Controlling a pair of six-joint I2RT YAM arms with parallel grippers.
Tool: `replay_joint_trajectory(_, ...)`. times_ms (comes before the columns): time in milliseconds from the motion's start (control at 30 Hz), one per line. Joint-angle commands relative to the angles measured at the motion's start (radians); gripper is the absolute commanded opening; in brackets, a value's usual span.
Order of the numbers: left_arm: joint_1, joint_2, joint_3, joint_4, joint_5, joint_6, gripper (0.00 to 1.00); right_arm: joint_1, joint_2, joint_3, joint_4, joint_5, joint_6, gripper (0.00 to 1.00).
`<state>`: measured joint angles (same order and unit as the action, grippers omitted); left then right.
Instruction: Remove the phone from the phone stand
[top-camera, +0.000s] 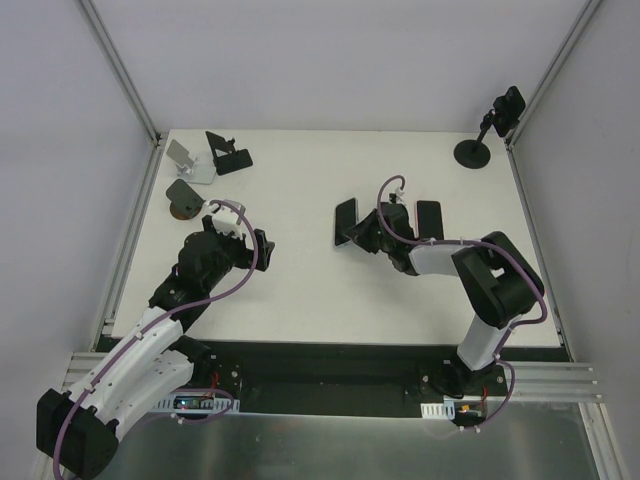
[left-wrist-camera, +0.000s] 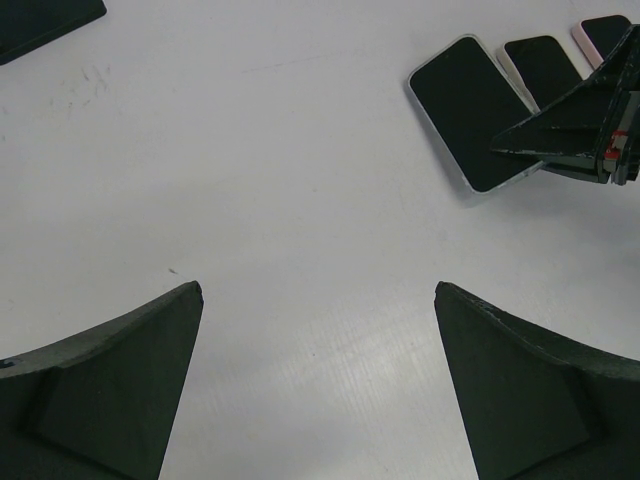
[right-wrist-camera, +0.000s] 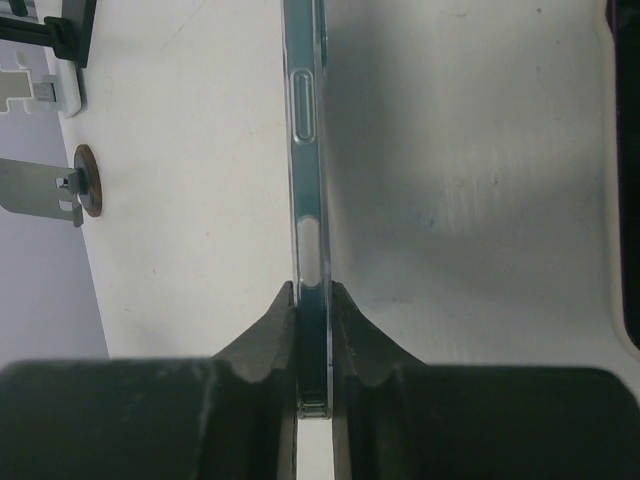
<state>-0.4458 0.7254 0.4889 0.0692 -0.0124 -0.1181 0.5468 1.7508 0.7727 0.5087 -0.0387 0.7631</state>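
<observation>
My right gripper (right-wrist-camera: 312, 290) is shut on the near end of a phone (right-wrist-camera: 305, 150), seen edge-on with its side buttons showing. In the top view the gripper (top-camera: 360, 234) holds this dark phone (top-camera: 345, 222) low over the middle of the table; I cannot tell if it touches. It also shows in the left wrist view (left-wrist-camera: 465, 110). The phone stands are at the far left: a white one (top-camera: 185, 160), a black one (top-camera: 228, 152) and a round-based one (top-camera: 183, 198). My left gripper (top-camera: 265, 250) (left-wrist-camera: 318, 290) is open and empty over bare table.
A second phone (top-camera: 428, 218) lies flat right of the right gripper; three phones (left-wrist-camera: 540, 65) (left-wrist-camera: 600, 35) show in the left wrist view. A black round-base holder (top-camera: 472, 152) stands at the far right corner. Metal frame rails border the table.
</observation>
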Motion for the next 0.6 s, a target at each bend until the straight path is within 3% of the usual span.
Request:
replay_joint_trajectory(0, -0.007, 0.002, 0.022, 0.030, -0.011, 0.011, 0.99, -0.002, 0.006, -0.041, -0.042, 0.059, -0.002, 0.10)
replay_joint_trajectory(233, -0.007, 0.002, 0.022, 0.032, -0.006, 0.011, 0.99, -0.008, 0.006, -0.053, -0.084, 0.060, -0.057, 0.43)
replay_joint_trajectory(567, -0.007, 0.002, 0.020, 0.030, 0.000, 0.011, 0.99, -0.015, -0.023, -0.036, -0.174, 0.074, -0.139, 0.56)
